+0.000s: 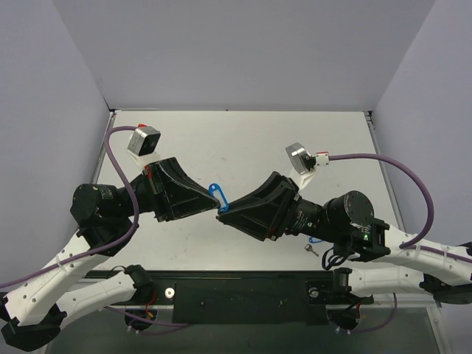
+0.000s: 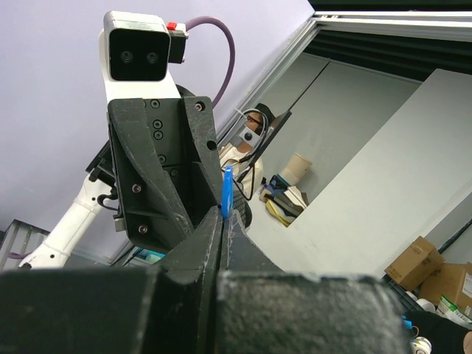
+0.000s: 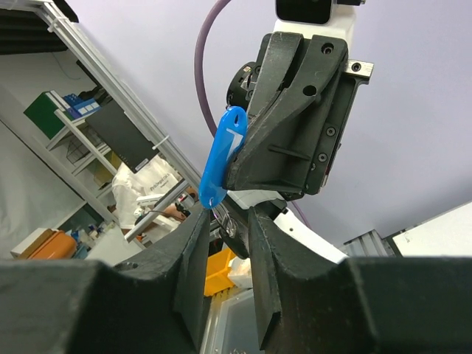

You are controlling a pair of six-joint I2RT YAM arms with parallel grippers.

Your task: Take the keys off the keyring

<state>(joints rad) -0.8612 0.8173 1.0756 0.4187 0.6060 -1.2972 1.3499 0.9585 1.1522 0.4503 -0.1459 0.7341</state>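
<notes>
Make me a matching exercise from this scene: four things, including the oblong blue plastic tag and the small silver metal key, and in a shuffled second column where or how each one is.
Things:
1. oblong blue plastic tag
2. small silver metal key
3. purple cable of the right arm
4. black left gripper

Places or states:
A. arching over the right side of the white table
B. lying flat on that table
C. shut on the tag
D. raised in the air, mid-table

Pairs: 1-D, 2-B, 3-A, 4-C.
</notes>
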